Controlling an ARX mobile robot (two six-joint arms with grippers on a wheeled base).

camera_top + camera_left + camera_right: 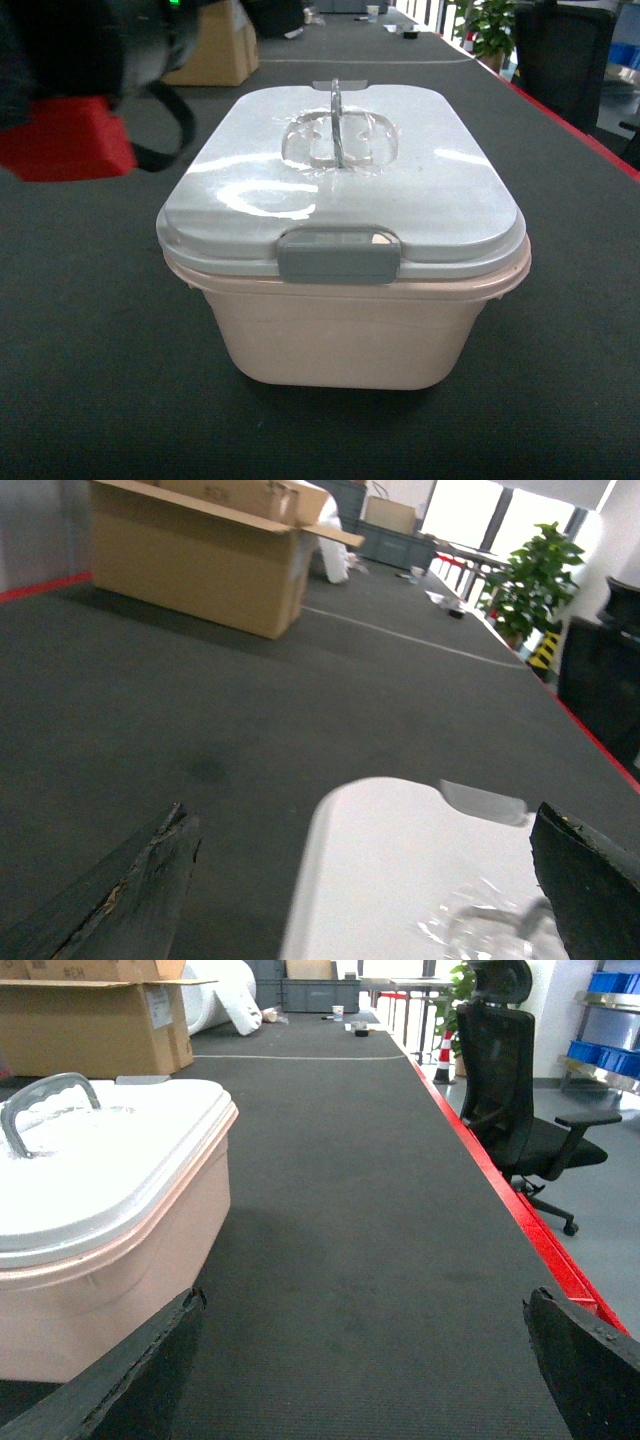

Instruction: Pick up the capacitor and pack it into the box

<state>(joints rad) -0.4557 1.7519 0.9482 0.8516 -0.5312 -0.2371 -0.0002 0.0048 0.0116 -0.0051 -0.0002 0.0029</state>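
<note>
Both sets of fingers spread wide, nothing held: left gripper hovers raised at the box's left, right gripper sits low over bare tabletop just right of the box. Box stands mid-tabletop, pale pink, grey-white lid on, front clip down, handle upright. Capacitor not visible; cardboard carton well behind, office chair off the right edge.
</note>
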